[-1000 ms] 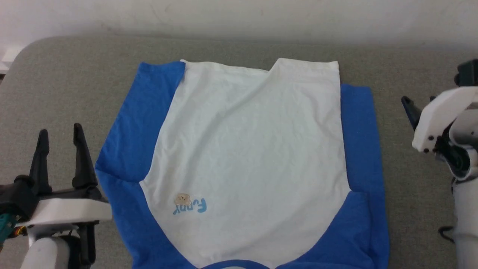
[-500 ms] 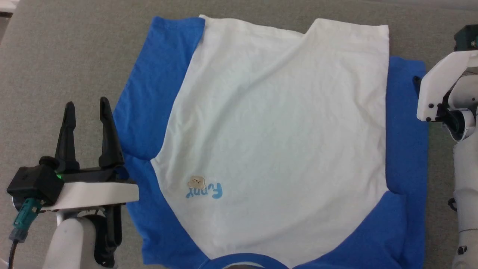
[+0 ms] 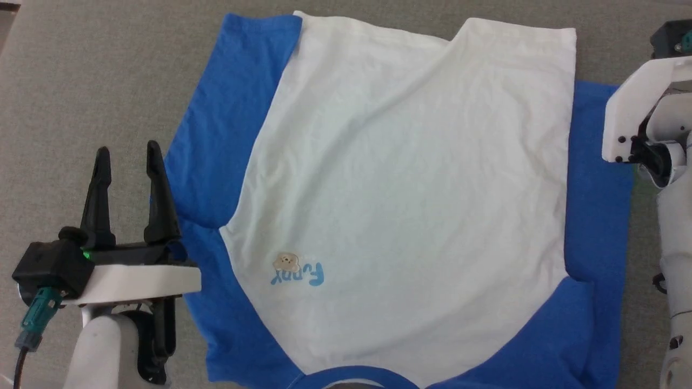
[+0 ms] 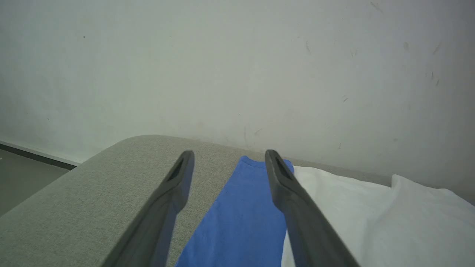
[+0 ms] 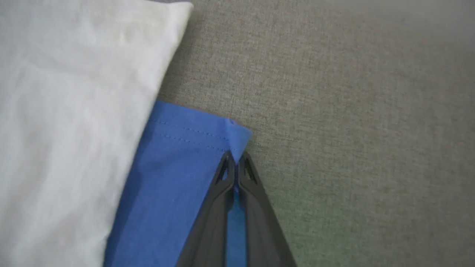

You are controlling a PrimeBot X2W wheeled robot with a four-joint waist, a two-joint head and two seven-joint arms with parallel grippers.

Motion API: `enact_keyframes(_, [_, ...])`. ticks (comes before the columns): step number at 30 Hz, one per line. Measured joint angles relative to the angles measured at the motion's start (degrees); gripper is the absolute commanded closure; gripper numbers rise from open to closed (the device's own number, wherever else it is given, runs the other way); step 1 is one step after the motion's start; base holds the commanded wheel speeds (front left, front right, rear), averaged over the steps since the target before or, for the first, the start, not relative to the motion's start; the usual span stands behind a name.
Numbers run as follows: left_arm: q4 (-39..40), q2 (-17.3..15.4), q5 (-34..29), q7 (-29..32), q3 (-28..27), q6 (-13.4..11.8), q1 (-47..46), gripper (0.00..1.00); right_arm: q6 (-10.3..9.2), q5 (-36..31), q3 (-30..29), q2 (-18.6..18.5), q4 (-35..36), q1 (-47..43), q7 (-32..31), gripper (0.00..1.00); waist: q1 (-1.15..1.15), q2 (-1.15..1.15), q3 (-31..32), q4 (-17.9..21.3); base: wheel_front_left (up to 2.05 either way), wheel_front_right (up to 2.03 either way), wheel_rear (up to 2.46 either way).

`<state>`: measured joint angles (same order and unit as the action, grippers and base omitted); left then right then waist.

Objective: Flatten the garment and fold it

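Jaws: right gripper (image 5: 235, 157) seemingly pinching garment (image 5: 178, 167); left gripper (image 4: 229, 154) spread.

Spread jaws beside the garment (image 4: 237, 222)

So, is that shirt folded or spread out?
Spread out: the garment lies open on the grey surface, white body and blue sleeves showing; right pincer clamps one corner.

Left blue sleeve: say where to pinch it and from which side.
Best pinch the left sleeve at its far cuff corner, from the outer side: that edge lies flat and free, while the inner edge joins the white body.
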<state>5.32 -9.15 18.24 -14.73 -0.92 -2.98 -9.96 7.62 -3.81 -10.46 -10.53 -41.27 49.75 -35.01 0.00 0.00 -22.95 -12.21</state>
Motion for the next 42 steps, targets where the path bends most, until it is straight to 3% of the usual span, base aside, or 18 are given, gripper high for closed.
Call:
enact_keyframes(8, [-0.5,0.9,-0.7,0.0,-1.3,0.9,0.3,0.00,-0.01,8.3,-5.9,-5.6,3.4,-4.8,4.5,1.00,0.00,0.00,4.1,1.5,0.00,0.00,0.00])
enact_keyframes(14, [-0.4,1.1,-1.0,0.0,-2.8,1.0,3.2,0.00,-0.02,12.3,-17.7,-9.8,10.6,-17.2,4.3,1.00,-0.01,0.00,8.1,2.8,0.00,0.00,0.00])
enact_keyframes(19, [0.2,1.4,-1.2,0.0,-3.9,0.9,5.8,0.00,-0.07,12.8,-27.4,-8.1,17.9,-26.3,1.7,1.00,-0.02,0.00,10.8,4.3,0.00,0.00,0.00])
enact_keyframes(29, [0.6,1.5,-1.2,0.0,-4.4,0.9,7.8,0.00,-0.08,7.2,-37.1,-3.6,27.2,-31.3,-0.5,1.00,-0.02,0.00,14.9,7.0,0.00,0.00,0.00])
enact_keyframes(35, [0.7,1.4,-1.2,0.0,-4.3,0.9,8.8,0.00,-0.08,5.6,-35.4,-2.6,31.4,-31.6,-1.8,1.00,-0.01,0.00,16.6,7.4,0.00,0.00,0.00])
enact_keyframes(42, [1.2,1.0,-1.0,0.2,-4.8,0.8,10.9,0.00,-0.08,11.7,-20.0,-2.7,43.9,-35.1,-4.7,1.00,0.00,0.00,18.4,7.4,0.00,0.00,0.00])
